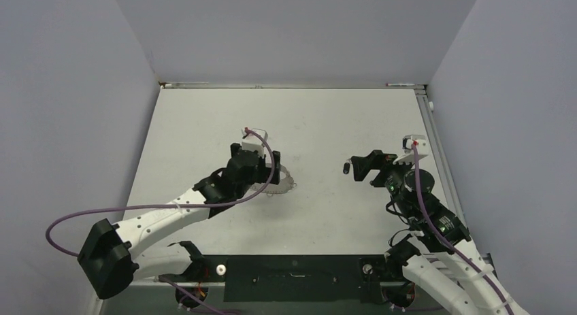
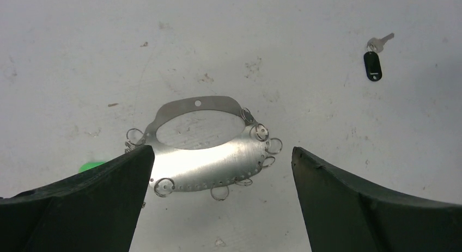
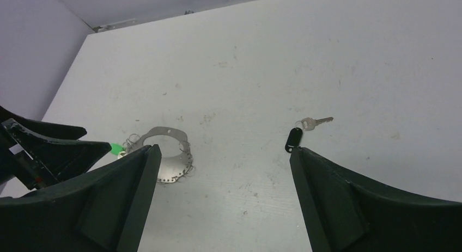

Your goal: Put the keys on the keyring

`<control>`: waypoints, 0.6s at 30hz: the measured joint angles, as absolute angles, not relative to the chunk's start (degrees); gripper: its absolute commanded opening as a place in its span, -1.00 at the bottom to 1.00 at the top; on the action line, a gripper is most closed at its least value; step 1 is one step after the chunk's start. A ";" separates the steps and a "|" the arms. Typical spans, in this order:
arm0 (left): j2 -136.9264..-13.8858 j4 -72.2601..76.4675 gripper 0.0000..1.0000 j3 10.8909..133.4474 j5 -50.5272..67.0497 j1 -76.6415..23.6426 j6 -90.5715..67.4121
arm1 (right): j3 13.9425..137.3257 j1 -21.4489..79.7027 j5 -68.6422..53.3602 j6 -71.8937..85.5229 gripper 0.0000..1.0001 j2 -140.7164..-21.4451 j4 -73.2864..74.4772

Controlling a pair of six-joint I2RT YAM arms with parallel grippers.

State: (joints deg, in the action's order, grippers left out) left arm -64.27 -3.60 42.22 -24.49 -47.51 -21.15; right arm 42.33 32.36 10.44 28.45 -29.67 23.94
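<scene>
The keyring (image 2: 210, 162) is a flat silver oval plate with a big hole, small wire rings along its edge and a green tag (image 2: 90, 166). It lies flat on the table, also in the top view (image 1: 284, 186) and the right wrist view (image 3: 168, 157). My left gripper (image 2: 220, 151) is open, hovering over it with its near edge between the fingers. A small key with a black tag and short silver blade (image 2: 373, 64) lies apart to the right (image 1: 346, 169). My right gripper (image 3: 224, 149) is open and empty, the key (image 3: 294, 139) just beyond its right finger.
The white table (image 1: 204, 124) carries scuff marks. Grey walls close it in on the left, back and right, with a rail (image 1: 435, 138) along the right edge. A black base bar (image 1: 292, 277) sits at the near edge.
</scene>
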 measured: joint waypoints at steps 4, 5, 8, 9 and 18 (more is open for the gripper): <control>-68.55 -7.22 0.84 45.10 -20.21 -47.37 -22.57 | 42.39 32.36 10.44 27.73 0.88 -33.52 25.10; -69.89 -7.81 0.73 46.09 -18.83 -47.22 -22.98 | 42.41 32.36 10.44 27.68 0.88 -34.39 25.36; -75.53 -9.67 0.42 50.15 -14.55 -46.19 -24.01 | 42.39 32.36 10.22 27.57 0.88 -36.27 25.89; -77.80 -10.28 0.25 51.70 -13.54 -45.84 -24.08 | 42.41 32.36 10.07 27.51 0.88 -36.64 26.09; -95.74 -17.50 -0.22 62.30 -8.21 -44.51 -24.73 | 42.41 32.36 9.56 27.24 0.89 -37.01 27.11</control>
